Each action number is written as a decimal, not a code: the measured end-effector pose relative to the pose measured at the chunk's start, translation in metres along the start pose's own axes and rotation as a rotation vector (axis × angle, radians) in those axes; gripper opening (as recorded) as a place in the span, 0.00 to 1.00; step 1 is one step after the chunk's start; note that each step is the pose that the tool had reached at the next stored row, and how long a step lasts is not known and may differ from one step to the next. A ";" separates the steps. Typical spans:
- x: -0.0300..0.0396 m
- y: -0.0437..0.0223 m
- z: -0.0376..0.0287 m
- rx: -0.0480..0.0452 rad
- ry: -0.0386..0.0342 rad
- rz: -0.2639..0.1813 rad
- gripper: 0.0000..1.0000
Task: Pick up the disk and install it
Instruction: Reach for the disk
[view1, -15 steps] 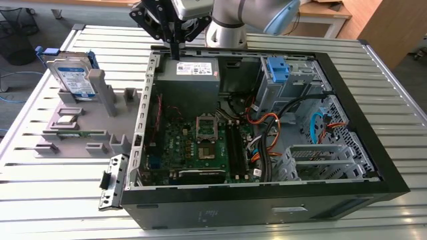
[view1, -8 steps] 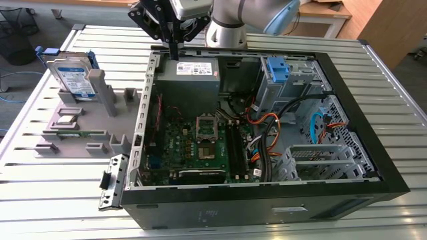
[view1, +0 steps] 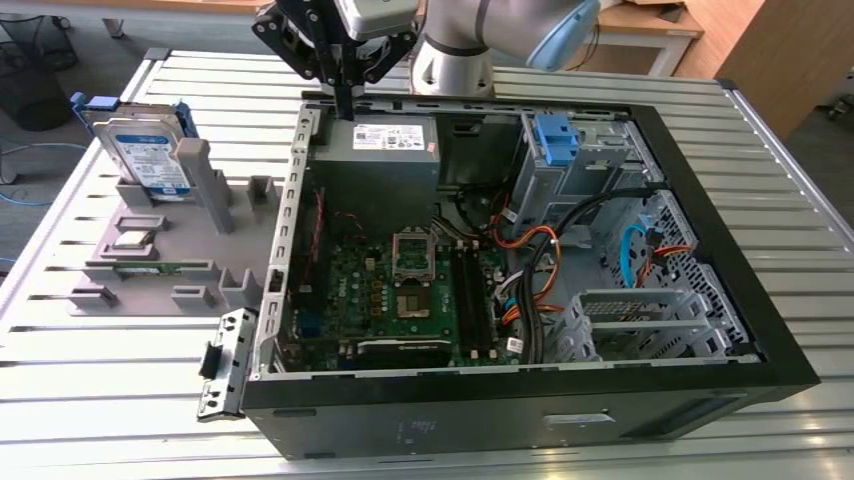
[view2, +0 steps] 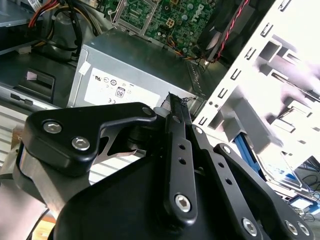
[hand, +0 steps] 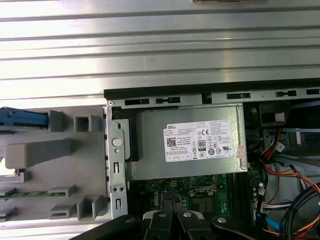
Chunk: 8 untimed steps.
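Exterior view: disk (view1: 139, 150) on edge in grey holder (view1: 147, 255), exterior view's left of open case (view1: 534, 400), well apart from gripper (view1: 344, 105), jaws pinched together, empty.
Second wrist view: jaws above power supply (view2: 130, 75).
First wrist view: same.
Disk likely stiff, dense, shock-sensitive. Grip by blue rails, not label face.

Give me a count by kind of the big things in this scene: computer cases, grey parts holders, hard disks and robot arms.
Computer case: 1
Grey parts holder: 1
Disk: 1
Robot arm: 1
Total: 4
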<state>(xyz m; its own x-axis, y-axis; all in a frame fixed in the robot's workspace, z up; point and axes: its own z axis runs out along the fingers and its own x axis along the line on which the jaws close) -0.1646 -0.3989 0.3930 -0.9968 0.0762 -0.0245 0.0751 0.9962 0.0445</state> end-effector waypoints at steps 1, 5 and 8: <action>0.0004 0.0000 0.0000 -0.0001 0.0000 0.000 0.11; 0.0028 -0.0002 0.0000 0.0000 0.0000 0.000 0.11; 0.0048 -0.0004 -0.0001 0.0000 0.0000 0.000 0.11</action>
<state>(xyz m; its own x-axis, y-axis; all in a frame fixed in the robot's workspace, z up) -0.1693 -0.3989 0.3929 -0.9968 0.0762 -0.0245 0.0751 0.9962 0.0445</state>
